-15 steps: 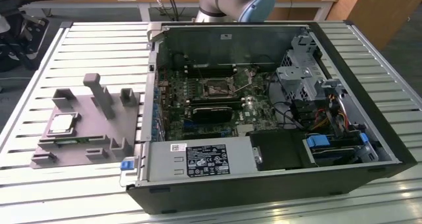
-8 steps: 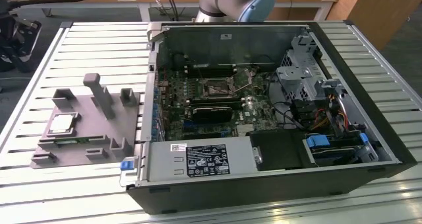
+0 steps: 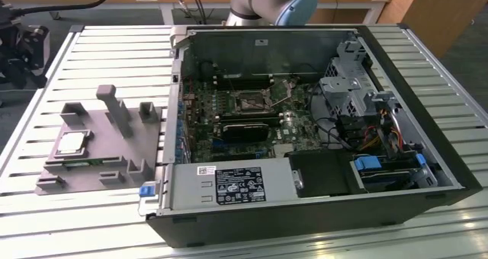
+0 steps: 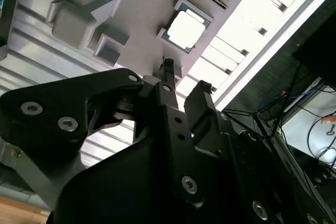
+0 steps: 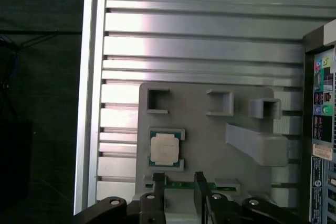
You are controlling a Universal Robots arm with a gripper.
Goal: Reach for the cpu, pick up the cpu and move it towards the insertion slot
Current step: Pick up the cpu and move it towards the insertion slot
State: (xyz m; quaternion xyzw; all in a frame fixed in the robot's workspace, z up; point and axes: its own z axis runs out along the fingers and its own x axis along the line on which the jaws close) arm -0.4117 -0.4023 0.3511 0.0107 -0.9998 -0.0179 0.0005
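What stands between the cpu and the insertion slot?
In the exterior view, upright grey posts and the open computer's case wall stand between the cpu, lying outside the case, and the insertion slot inside it.

Robotics lab — slotted aluminium bench [image 3: 114, 59], open computer case [image 3: 305, 222]

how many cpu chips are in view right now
1. The cpu lies in a square recess of the grey fixture, at the exterior view's left of the open computer case. The insertion slot looks empty; the case's parts could hide others.
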